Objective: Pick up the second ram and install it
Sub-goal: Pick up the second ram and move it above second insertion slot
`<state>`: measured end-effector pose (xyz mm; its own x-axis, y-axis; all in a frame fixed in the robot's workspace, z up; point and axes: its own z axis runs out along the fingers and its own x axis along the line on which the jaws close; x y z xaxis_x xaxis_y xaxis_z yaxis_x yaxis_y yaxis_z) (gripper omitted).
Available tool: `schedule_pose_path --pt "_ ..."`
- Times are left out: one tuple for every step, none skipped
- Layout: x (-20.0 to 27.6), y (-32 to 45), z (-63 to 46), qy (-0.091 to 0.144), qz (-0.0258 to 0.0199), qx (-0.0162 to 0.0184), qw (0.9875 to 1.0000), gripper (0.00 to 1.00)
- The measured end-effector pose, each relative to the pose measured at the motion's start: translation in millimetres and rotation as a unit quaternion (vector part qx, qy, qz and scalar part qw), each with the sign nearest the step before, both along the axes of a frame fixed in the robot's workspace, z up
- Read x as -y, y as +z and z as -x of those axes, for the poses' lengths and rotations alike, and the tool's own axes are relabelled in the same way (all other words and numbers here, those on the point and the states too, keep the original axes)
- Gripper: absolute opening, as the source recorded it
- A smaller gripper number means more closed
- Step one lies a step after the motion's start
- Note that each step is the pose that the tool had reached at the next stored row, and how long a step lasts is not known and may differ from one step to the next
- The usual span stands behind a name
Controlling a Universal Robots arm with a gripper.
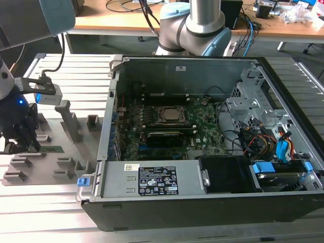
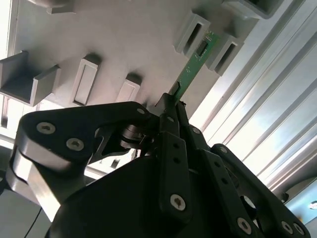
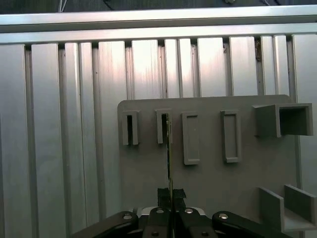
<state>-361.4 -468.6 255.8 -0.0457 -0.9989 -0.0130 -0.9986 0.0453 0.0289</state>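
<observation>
The second ram is a thin green board stick with small dark chips. It is held on edge above the grey plastic holder tray, and its far end hangs free above the raised rectangular slot blocks. In the first wrist view I see it edge-on as a narrow line running from above the tray's slots back to the gripper. In the exterior view it is a green sliver above the tray, on the exterior view's left.

My arm reaches in from the exterior view's upper left and bends down over the tray. The black gripper points at the tray's surface. Its linkages are matte black with bright screw heads.

The jaws are drawn in almost to touching, and the gripper pinches the near end of the stick between its fingertips.

The tray lies on a ribbed aluminium table. Just beside it, towards the exterior view's right, the open computer case lies on its side, showing the green motherboard and its processor socket.
</observation>
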Motion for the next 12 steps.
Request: schedule_pose_path --pt "0.0 1.5 0.0 0.000 0.0000 0.0000 1.0000 0.14" --pt "0.0 3.8 0.0 0.000 0.0000 0.0000 1.0000 0.14" --pt "0.0 5.8 0.0 0.000 0.0000 0.0000 1.0000 0.14" --pt "0.0 7.9 0.0 0.000 0.0000 0.0000 1.0000 0.14" --pt "0.0 10.4 0.0 0.000 0.0000 0.0000 1.0000 0.14" --pt "0.0 12.0 0.0 0.000 0.0000 0.0000 1.0000 0.14" --pt "0.0 13.0 0.0 0.000 0.0000 0.0000 1.0000 0.14" --pt "0.0 13.9 0.0 0.000 0.0000 0.0000 1.0000 0.14" --pt "0.0 16.6 0.0 0.000 0.0000 0.0000 1.0000 0.14" --pt "0.0 18.4 0.0 0.000 0.0000 0.0000 1.0000 0.14" --pt "0.0 20.2 0.0 0.000 0.0000 0.0000 1.0000 0.14" --pt "0.0 22.9 0.0 0.000 0.0000 0.0000 1.0000 0.14"
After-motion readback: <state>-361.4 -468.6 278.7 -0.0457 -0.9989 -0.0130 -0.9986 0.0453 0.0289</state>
